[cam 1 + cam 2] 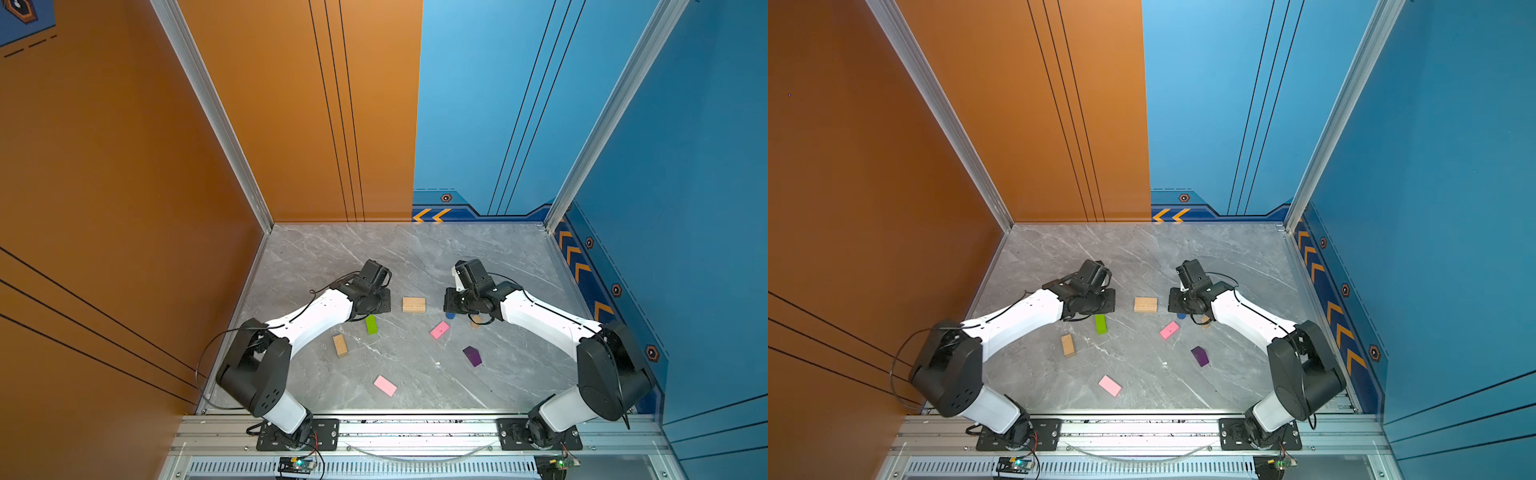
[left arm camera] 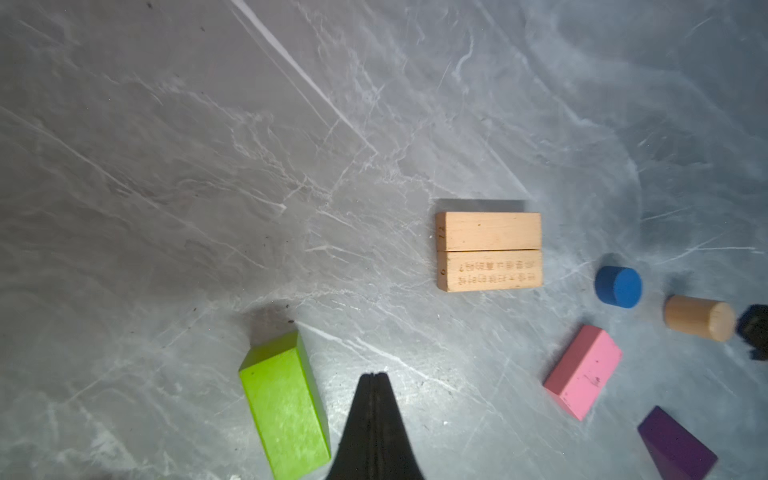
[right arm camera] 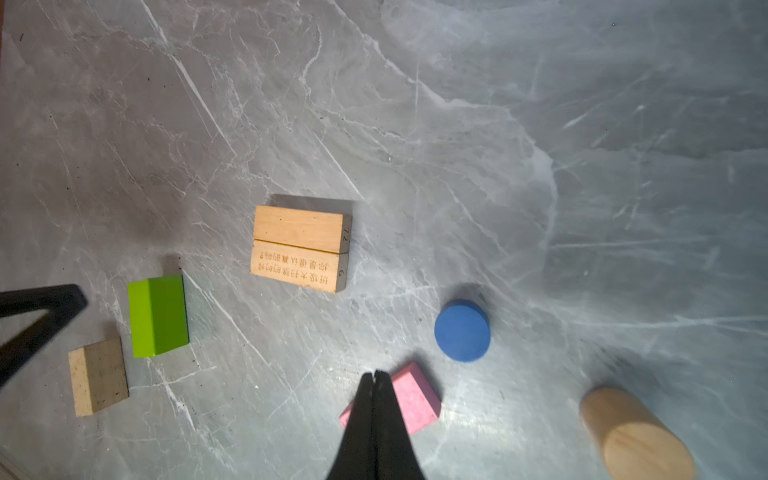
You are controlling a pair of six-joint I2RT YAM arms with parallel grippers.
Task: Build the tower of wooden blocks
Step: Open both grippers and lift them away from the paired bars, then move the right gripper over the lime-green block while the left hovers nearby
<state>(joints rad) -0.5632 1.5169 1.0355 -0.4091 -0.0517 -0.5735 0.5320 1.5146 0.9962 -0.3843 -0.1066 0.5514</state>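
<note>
Loose on the grey table (image 1: 332,257), unstacked, two tan bars (image 1: 413,304) for the tower sat side by side, touching, between my arms. My left pincer (image 2: 376,376) and right pincer (image 3: 376,374) were both pinched fully closed, holding nothing. Around them I counted a third tan bar (image 1: 340,345), one green bar (image 1: 371,324), a pink slab (image 1: 439,330), a second pink slab (image 1: 385,385), one blue cylinder (image 3: 462,330), one tan cylinder (image 2: 698,318) and one purple peaked block (image 1: 472,356).
</note>
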